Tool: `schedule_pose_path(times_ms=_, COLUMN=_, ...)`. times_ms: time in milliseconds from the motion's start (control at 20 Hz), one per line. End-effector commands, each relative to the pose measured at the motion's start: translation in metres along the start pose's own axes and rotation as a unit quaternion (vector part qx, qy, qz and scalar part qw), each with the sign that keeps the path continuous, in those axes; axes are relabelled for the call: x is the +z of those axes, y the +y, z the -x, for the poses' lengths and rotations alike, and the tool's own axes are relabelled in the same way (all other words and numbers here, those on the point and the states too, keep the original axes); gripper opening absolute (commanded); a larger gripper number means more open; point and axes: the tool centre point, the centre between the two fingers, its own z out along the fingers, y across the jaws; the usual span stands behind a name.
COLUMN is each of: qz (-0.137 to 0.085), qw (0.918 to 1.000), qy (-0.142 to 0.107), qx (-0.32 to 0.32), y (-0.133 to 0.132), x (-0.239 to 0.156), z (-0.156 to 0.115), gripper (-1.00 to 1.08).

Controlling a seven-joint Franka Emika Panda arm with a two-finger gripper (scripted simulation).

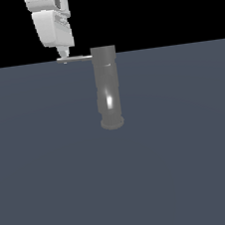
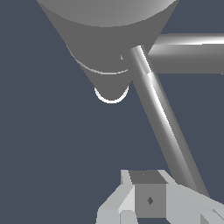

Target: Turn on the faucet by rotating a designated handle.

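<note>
The faucet [image 1: 107,85] is an upright dull-grey cylinder on a wider round foot, with a bright glint low on its body. Its handle [image 1: 75,59], a thin grey rod, sticks out from the top toward the exterior view's left. My white gripper [image 1: 64,54] hangs above the rod's outer end, its tip touching the rod from above. In the wrist view the faucet [image 2: 105,39] is seen from overhead, and the handle [image 2: 162,118] runs slantwise down to my gripper [image 2: 148,192]. The fingers sit together, shut on nothing, pressed beside the rod.
A second, thicker grey bar [image 2: 192,52] leaves the faucet's top sideways in the wrist view. The faucet stands on a flat dark blue-grey floor [image 1: 53,182]. No other objects show.
</note>
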Motion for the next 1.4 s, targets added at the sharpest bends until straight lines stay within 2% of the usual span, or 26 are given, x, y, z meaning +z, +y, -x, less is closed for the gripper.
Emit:
schedule_pose_path(times_ms=0, qz=0.002, qw=1.0000, qy=0.000, qx=-0.002, y=0.009, x=0.000, z=0.001, gripper=-1.00)
schedule_pose_path(times_ms=500, qz=0.002, qw=1.0000, qy=0.000, qx=-0.001, y=0.036, x=0.000, z=-0.001, gripper=-1.00)
schedule_pose_path(times_ms=600, qz=0.000, qw=1.0000, qy=0.001, qx=0.000, y=0.032, x=0.000, z=-0.002, gripper=-1.00)
schedule_pose_path(times_ms=1350, qz=0.001, qw=1.0000, qy=0.000, qx=-0.001, y=0.068, x=0.000, z=-0.040, gripper=-1.00)
